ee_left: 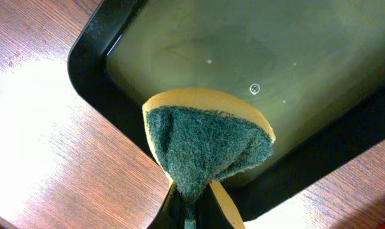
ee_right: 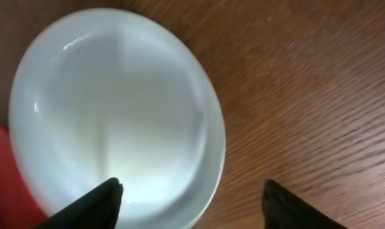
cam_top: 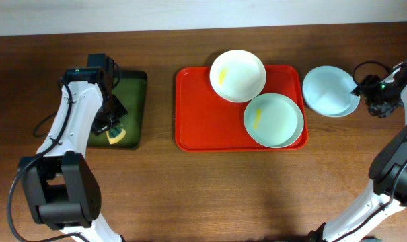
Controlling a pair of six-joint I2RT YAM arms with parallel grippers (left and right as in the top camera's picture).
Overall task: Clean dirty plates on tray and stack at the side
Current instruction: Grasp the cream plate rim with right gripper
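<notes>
Left pincer (ee_left: 191, 213): clamped on the sponge (ee_left: 208, 143) — green scouring face up, yellow foam behind.
Green tray (ee_left: 90, 60): right beneath the left pincer, bubbles on its wet floor.
Right pincer (ee_right: 192, 191): fingers spread wide, empty.
Side plate (ee_right: 109, 102): pale, on the table (ee_right: 307, 83) just under the right pincer.
Red tray (cam_top: 203, 114): between the pincers, nearer the right one — bears a white plate (cam_top: 237, 75) and a blue-green plate (cam_top: 274, 119), both smeared yellow.

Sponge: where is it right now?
The sponge is pinched in the left tool over the dark green tray, at the table's left side in the overhead view, left of the red tray.
</notes>
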